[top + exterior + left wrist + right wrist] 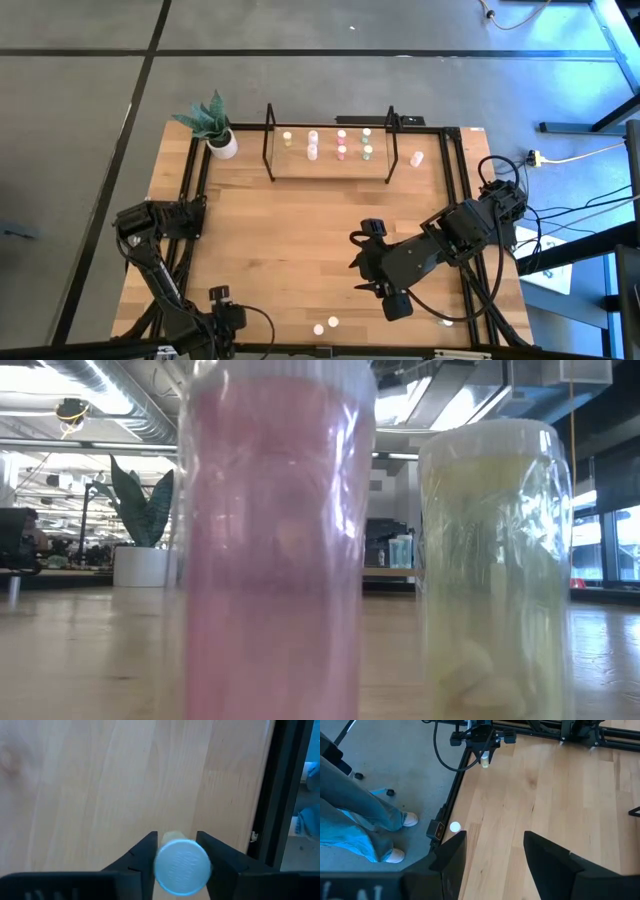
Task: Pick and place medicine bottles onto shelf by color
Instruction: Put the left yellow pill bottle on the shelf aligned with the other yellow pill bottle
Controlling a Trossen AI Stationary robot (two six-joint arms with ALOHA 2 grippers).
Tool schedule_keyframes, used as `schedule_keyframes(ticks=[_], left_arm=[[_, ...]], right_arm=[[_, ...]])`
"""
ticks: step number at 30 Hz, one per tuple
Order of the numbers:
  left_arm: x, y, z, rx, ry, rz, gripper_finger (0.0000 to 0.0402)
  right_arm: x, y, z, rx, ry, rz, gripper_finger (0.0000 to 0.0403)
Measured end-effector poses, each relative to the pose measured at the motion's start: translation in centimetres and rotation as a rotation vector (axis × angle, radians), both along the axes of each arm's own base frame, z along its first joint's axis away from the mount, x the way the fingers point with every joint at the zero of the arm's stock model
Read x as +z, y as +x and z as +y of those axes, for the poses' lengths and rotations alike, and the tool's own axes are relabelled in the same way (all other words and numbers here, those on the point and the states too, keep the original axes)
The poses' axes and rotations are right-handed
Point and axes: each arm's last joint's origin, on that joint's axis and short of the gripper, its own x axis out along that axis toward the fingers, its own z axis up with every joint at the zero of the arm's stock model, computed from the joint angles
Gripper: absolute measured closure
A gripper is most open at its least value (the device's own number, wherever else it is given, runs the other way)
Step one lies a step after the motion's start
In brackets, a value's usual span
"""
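Here the left gripper (175, 865) sits at the table's near edge, its jaws clamped on a small yellowish bottle (181, 866) with a pale round cap, beside the black frame rail (272, 790) that borders the wooden tabletop (100, 785). Ahead of those jaws the boards lie bare. From above, this gripper (225, 318) is nearly at the picture's bottom, while two loose bottles (326, 325) stand just to its right. The right gripper (495, 855) hangs mid-table with its jaws apart and nothing between them; its own camera catches a white bottle (455, 827) by the table edge and a person's legs (360, 815) on the floor beyond. Far across the table, the shelf (330, 170) holds the sorted bottles (340, 146), with a potted plant (215, 125) beside its left end. The table-level camera is blocked by a pink bottle (275, 550) and a yellowish one (495, 570).
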Motion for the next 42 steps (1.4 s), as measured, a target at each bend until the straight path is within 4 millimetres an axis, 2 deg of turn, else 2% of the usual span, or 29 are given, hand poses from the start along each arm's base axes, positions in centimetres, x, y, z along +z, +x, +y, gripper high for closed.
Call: schedule_keyframes(ticks=[5, 12, 20, 31, 42], left_arm=[[0.0, -0.1, 0.0, -0.002, -0.005, 0.023, 0.0318], [0.3, 0.3, 0.0, 0.008, -0.022, 0.033, 0.0316], [2.0, 2.5, 0.8, 0.070, -0.068, 0.000, 0.0316], [4.9, 5.9, 4.4, 0.056, -0.066, -0.051, 0.0317], [8.2, 9.3, 9.7, 0.140, -0.048, -0.152, 0.0316]], right_arm=[[0.0, 0.0, 0.0, 0.000, 0.000, 0.000, 0.0205], [0.0, 0.0, -0.1, -0.028, -0.025, -0.016, 0.0205], [0.0, 0.0, -0.3, -0.098, -0.025, -0.018, 0.0205], [0.1, 0.2, -0.9, -0.252, -0.162, -0.111, 0.0205], [0.2, 0.1, -1.4, -0.356, -0.283, -0.159, 0.0205]])
